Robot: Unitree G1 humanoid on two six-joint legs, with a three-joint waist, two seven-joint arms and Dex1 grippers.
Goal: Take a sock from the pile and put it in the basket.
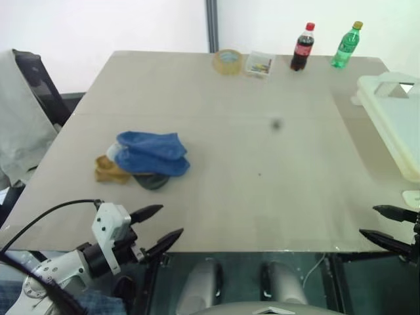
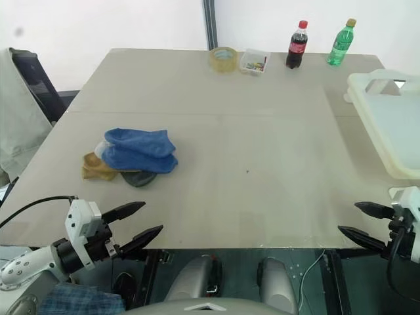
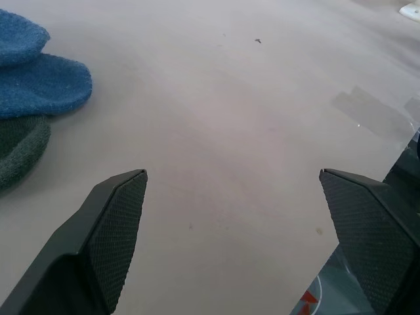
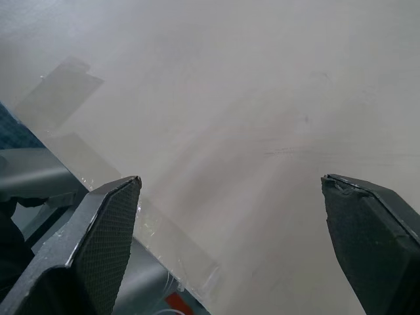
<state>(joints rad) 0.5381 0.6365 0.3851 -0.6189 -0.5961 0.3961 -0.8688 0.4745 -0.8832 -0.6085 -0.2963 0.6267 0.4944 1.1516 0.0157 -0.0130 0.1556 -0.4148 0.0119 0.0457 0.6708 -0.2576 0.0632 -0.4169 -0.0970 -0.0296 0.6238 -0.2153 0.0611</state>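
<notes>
Task not begun – sock pile (image 1: 146, 159) untouched on table (image 1: 262, 190), left side; basket (image 1: 394, 118) at right edge. Left gripper (image 1: 159, 228) and right gripper (image 1: 387, 227) both spread, empty – grasp, carry, drop all left.

Wide beige table (image 1: 262, 197), white wall (image 1: 98, 26) behind, dark vertical post (image 1: 211, 26), dark chair (image 1: 39, 92) at left

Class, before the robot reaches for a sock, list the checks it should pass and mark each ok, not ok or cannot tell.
1. Left gripper open, nothing held: ok.
2. Right gripper open, nothing held: ok.
3. Pile on the table, ahead of the left gripper, unobstructed: ok.
4. Blue sock on top, free to grab: ok.
5. Basket at the table's right edge, opening upward: ok.
6. Basket's inside clear: cannot tell.
</notes>
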